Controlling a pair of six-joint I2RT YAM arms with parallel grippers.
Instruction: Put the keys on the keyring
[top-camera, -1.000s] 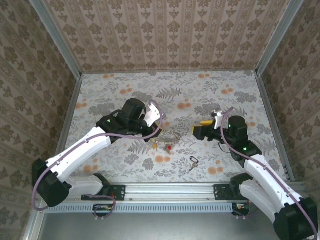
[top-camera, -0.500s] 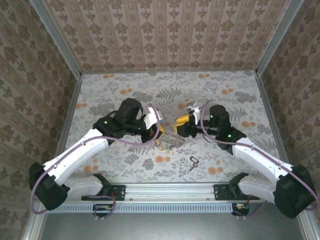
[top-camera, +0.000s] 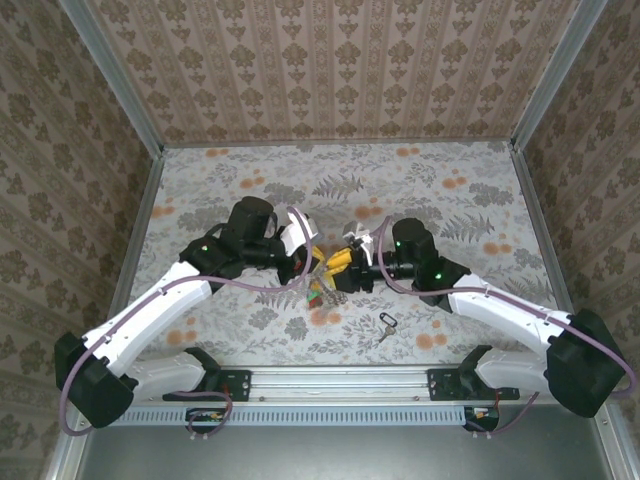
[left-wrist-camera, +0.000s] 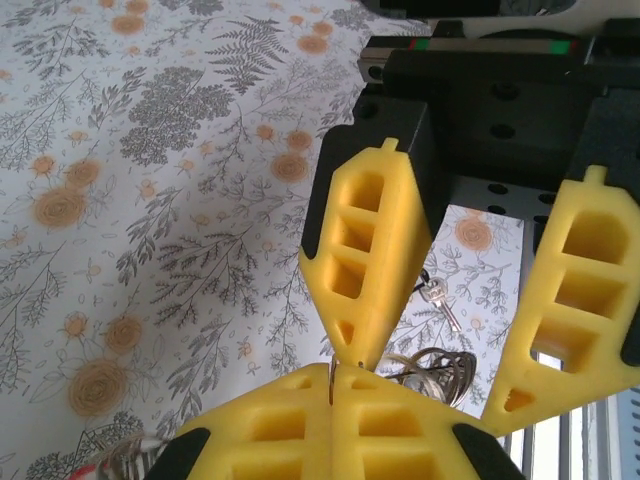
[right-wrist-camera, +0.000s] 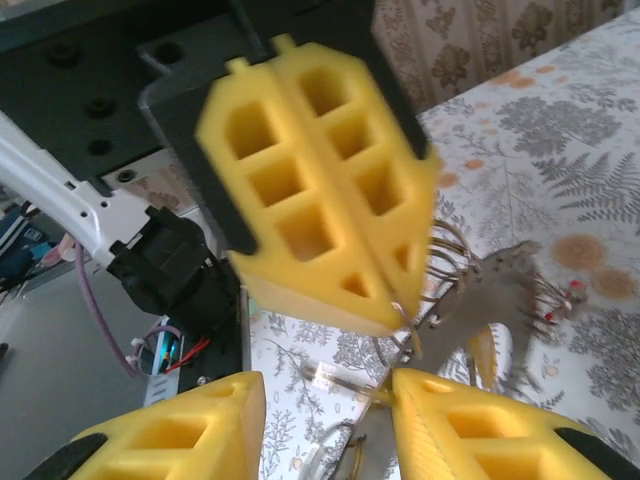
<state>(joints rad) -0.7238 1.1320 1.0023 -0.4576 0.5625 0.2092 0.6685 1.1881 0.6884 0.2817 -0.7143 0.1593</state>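
Note:
My left gripper (top-camera: 311, 262) is shut on the thin wire of the keyring (left-wrist-camera: 437, 368), which hangs from its tips (left-wrist-camera: 333, 378) above the tablecloth. Several keys with red and green tags (top-camera: 314, 295) dangle on the ring below the grippers. My right gripper (top-camera: 338, 264) faces the left one tip to tip, its jaws apart on either side of the ring's wire (right-wrist-camera: 447, 268); the gap (right-wrist-camera: 325, 400) holds nothing gripped. One right finger (left-wrist-camera: 365, 262) nearly touches the left fingertips. A loose key with a black tag (top-camera: 386, 325) lies on the table to the right (left-wrist-camera: 438, 298).
The floral tablecloth (top-camera: 430, 190) spreads open behind and to both sides of the grippers. Patterned walls close in the back and sides. The metal rail with the arm bases (top-camera: 340, 382) runs along the near edge.
The right arm has swung left from the table's right side to meet the left gripper, and its jaws have narrowed. The left gripper has stayed almost in place with the ring.

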